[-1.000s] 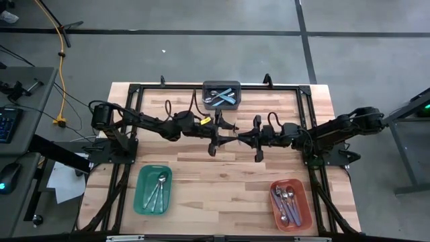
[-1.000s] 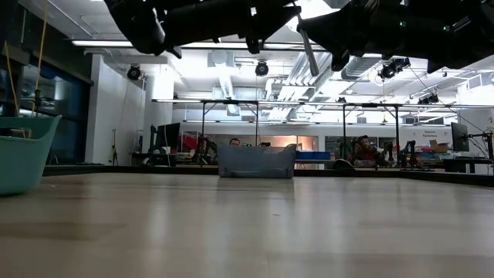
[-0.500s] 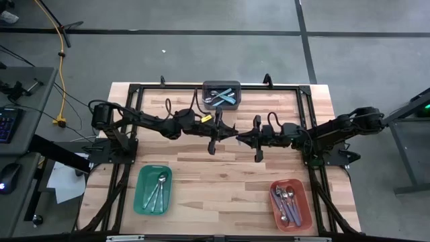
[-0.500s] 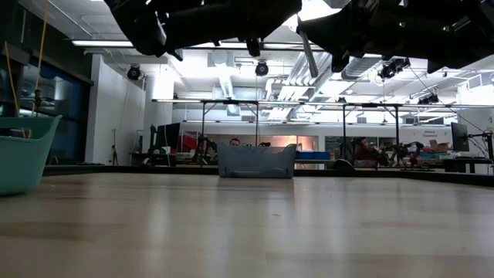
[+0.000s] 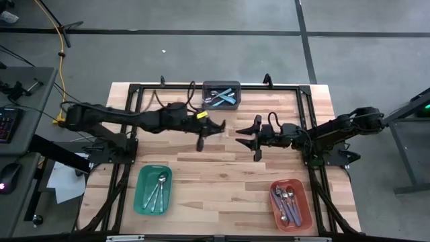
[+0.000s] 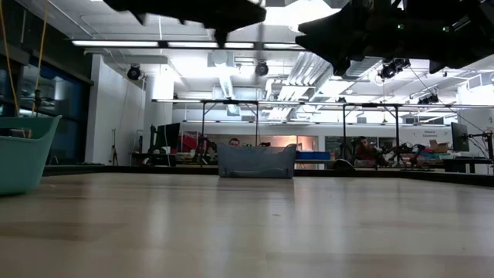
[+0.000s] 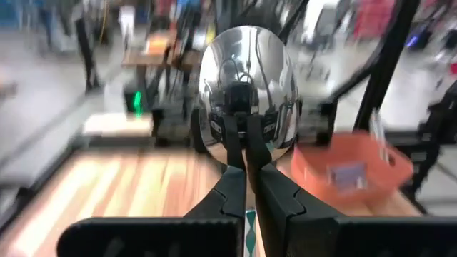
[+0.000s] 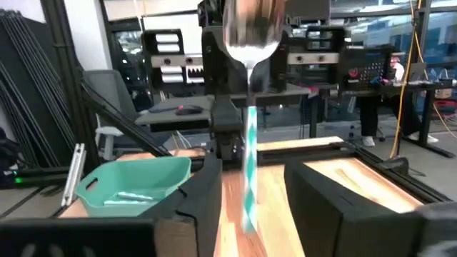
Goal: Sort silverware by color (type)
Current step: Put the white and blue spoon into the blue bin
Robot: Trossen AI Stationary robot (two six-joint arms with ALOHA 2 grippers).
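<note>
Spoon (image 7: 248, 86) with a shiny bowl and a teal-striped handle sits upright in the left hand (image 7: 246, 178), whose fingers are pinched closed on the neck just under the bowl. It hangs in mid-air over the middle of the bench (image 5: 222, 178), touching nothing else. The right hand (image 8: 251, 182) faces it from just beside. Its fingers are spread apart, with the handle already clear beyond their tips, so the left hand alone carries the weight.

I judge this to be the end of a pass between the arms. To do it well, the right hand should back straight away along its own line so both fingers stay clear of the handle. The left hand's pinch is narrow and near the heavy end, so the spoon could swivel. A slow, level carry toward the near left corner would suit, with the release made low inside the bin.

The teal bin (image 5: 141, 196) on the left arm's side holds a few spoons fanned together, their handle colours too small to tell. The orange bin (image 5: 273, 202) at the near right holds a fuller cluster, some handles looking purple. The dark bin (image 5: 222, 83) at the far edge has a few light blue handles crossed inside.
</note>
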